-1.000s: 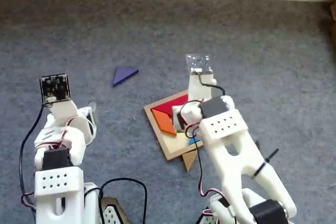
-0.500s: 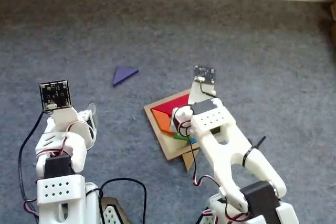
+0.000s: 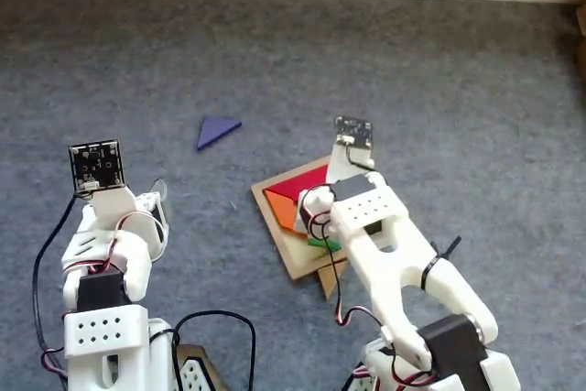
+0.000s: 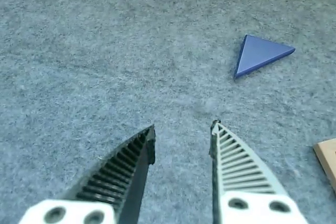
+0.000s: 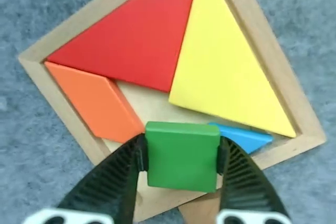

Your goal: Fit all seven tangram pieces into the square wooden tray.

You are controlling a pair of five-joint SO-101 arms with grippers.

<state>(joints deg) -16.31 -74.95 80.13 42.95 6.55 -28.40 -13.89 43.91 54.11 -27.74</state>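
R gripper (image 5: 181, 153) clamps green square (image 5: 182, 157) over the tray (image 5: 89, 19), btwn orange parallelogram (image 5: 94, 100) and blue piece (image 5: 244, 136). Red (image 5: 136, 40) + yellow (image 5: 223, 66) triangles sit in tray. Tan piece (image 5: 197, 208), prob. a triangle, pokes from under a tray corner. L gripper (image 4: 183, 126), jaws apart and holding nothing, well off tray; indigo triangle (image 4: 260, 55) likewise.

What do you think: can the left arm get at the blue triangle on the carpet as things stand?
Probably yes. The blue triangle lies alone on the carpet ahead of the left arm, whose jaws stand open and empty, with nothing in between. Whether its reach suffices is uncertain.
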